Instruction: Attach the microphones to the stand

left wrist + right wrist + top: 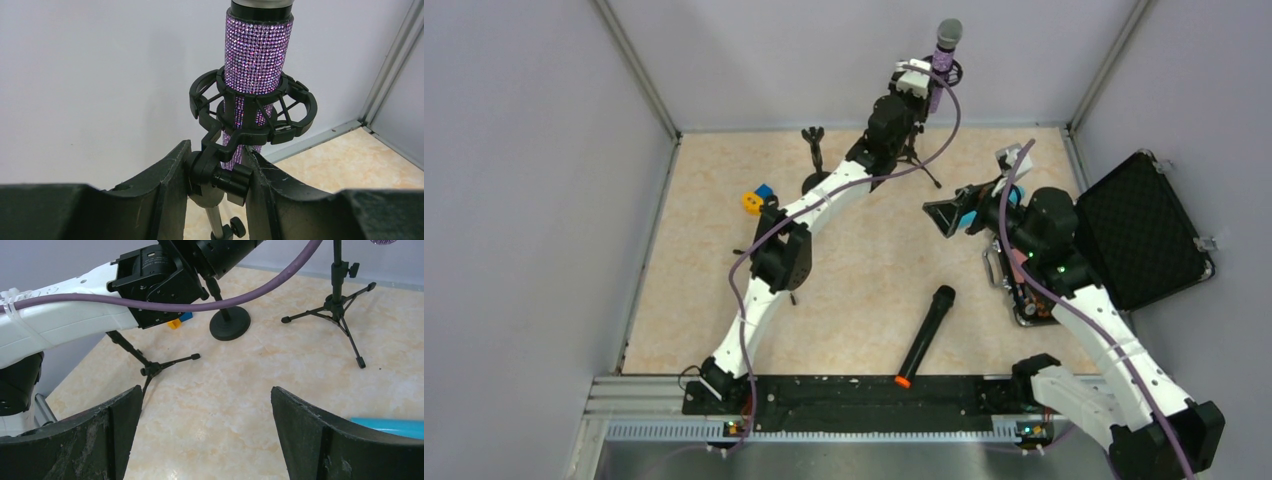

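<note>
The glittery purple microphone (945, 52) with a silver grille stands upright in the black shock mount (252, 102) of the tripod stand (916, 150) at the back. My left gripper (918, 82) is shut on the stand's swivel joint and knob (220, 175) just under the mount. The black microphone (927, 335) with an orange end lies on the table in front. My right gripper (942, 215) is open and empty above the table. The light blue microphone (390, 426) lies beside its right finger and partly shows under it in the top view (969, 219).
An open black case (1139, 230) lies at the right edge. A round-base stand (230, 322) and a small tripod (155, 367) stand at the left back. A yellow and blue block (757, 198) sits next to my left arm. Walls close in on three sides.
</note>
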Motion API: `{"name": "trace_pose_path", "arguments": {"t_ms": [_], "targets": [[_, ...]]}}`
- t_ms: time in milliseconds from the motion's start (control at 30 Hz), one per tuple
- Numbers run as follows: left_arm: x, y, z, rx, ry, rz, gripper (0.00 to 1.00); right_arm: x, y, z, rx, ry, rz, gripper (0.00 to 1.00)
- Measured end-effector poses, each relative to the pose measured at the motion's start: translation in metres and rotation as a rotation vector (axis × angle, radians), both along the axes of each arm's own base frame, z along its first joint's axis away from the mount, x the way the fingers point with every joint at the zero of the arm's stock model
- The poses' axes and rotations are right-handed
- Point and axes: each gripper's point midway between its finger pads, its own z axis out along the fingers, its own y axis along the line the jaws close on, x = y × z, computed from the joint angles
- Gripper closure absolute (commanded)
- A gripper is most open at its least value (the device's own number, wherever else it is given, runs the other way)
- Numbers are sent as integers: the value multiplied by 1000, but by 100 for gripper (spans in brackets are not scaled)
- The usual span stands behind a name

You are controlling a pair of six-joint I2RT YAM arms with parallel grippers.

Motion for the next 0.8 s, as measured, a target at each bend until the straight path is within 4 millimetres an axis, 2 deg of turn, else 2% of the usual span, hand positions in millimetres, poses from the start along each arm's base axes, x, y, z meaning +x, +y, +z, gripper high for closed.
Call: {"name": "trace_pose_path", "arguments": {"t_ms": [133, 267, 433, 500, 800], "targets": [[5, 7, 1, -27, -4, 36, 99, 0, -1, -8, -6, 17, -4, 3], [8, 12, 2, -57, -16, 63, 81, 0, -1, -14, -12, 32, -8, 3], [13, 16, 3, -72, -29, 76, 70, 1, -1, -15, -13, 36, -8, 3], [13, 15, 4, -81, -41, 74, 60, 1, -1, -16, -13, 36, -9, 3], [15, 13, 2, -91, -60, 70, 55, 1, -2, -19, -16, 42, -13, 3]]}}
